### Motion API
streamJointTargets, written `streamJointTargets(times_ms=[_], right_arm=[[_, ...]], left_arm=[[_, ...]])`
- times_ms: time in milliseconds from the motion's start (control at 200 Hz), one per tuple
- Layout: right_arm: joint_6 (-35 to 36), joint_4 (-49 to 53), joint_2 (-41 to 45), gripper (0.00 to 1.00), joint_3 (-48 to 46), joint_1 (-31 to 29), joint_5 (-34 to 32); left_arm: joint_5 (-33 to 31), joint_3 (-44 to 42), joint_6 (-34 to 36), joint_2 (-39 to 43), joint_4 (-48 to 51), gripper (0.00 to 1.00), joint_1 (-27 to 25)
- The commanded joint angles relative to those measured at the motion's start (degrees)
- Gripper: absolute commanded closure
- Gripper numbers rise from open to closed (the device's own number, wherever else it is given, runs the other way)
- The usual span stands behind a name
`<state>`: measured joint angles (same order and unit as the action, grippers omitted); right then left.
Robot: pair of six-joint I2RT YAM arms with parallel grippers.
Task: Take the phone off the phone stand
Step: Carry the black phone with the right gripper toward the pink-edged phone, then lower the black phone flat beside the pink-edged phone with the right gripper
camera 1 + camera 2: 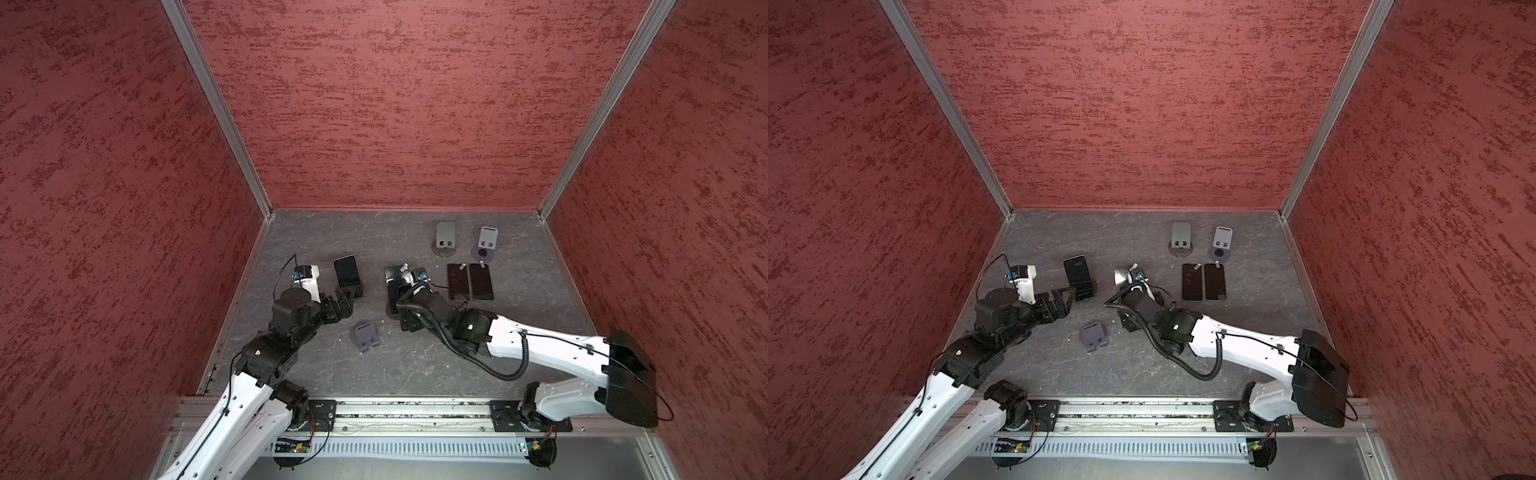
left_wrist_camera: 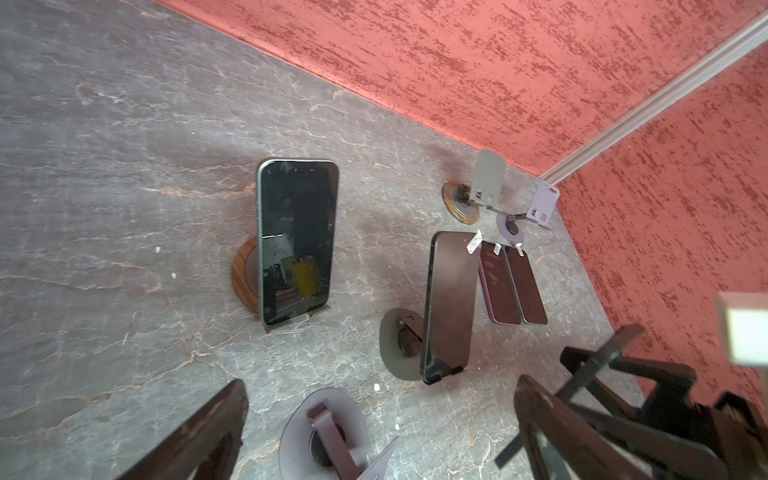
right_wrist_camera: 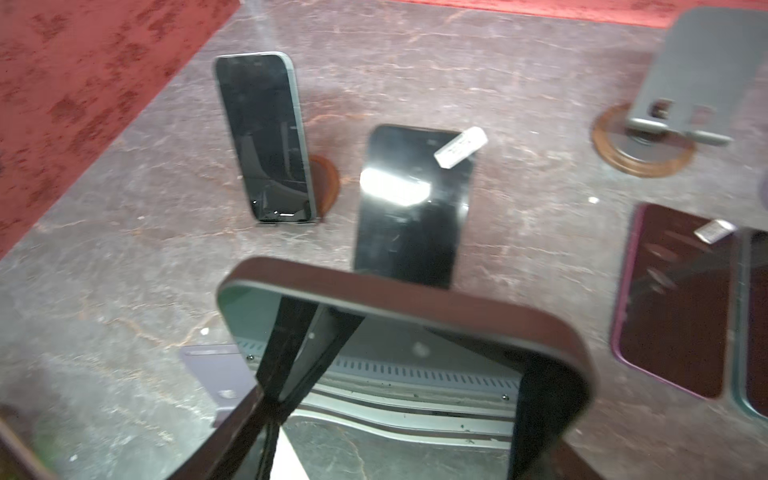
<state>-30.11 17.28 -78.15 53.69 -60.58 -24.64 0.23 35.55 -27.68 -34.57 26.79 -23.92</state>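
Observation:
My right gripper (image 3: 407, 395) is shut on a dark-rimmed phone (image 3: 395, 332), a finger on each long side. The phone's glossy screen mirrors the front rail. In both top views this gripper (image 1: 399, 297) is mid-floor and the wrist hides the held phone. An empty purple-grey phone stand (image 1: 365, 336) sits front-left of it. Another phone (image 2: 297, 241) leans on a wooden-based stand (image 2: 245, 274). A tagged phone (image 2: 451, 307) leans on a round grey stand (image 2: 395, 345). My left gripper (image 2: 382, 386) hangs open above the floor with nothing between its fingers, over the purple-grey stand (image 2: 324, 436).
Two phones (image 1: 459, 282) lie flat side by side at the back right. Behind them stand an empty grey stand on a wooden base (image 1: 445, 237) and an empty pale stand (image 1: 487, 241). Red walls (image 1: 124, 208) close three sides, and a metal rail (image 1: 415, 409) runs along the front.

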Motion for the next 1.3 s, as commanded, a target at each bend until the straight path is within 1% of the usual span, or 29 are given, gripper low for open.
streamJointTargets(times_ms=[0, 220, 386, 797, 1293], right_arm=[[-2.41, -0.29, 2.33, 0.41, -1.8, 2.63, -2.3], [-2.4, -2.25, 1.27, 0.41, -4.95, 7.9, 0.52], [-1.27, -3.88, -2.74, 0.41, -5.02, 11.51, 4.15], [1.18, -1.31, -17.0, 0.39, 3.21, 19.36, 11.77], [4.3, -0.09, -28.62, 0.39, 12.05, 26.0, 18.2]], left_arm=[[0.76, -0.77, 1.52, -0.06, -3.84, 0.01, -1.7], [-0.11, -0.7, 2.83, -0.01, -4.8, 0.01, -3.63], [-1.12, -0.9, 3.0, 0.0, -4.21, 0.01, -3.94], [-4.07, -1.27, 4.02, -0.04, -1.87, 0.01, -4.07], [-5.76, -2.19, 6.12, -1.39, -3.6, 0.01, -3.94]])
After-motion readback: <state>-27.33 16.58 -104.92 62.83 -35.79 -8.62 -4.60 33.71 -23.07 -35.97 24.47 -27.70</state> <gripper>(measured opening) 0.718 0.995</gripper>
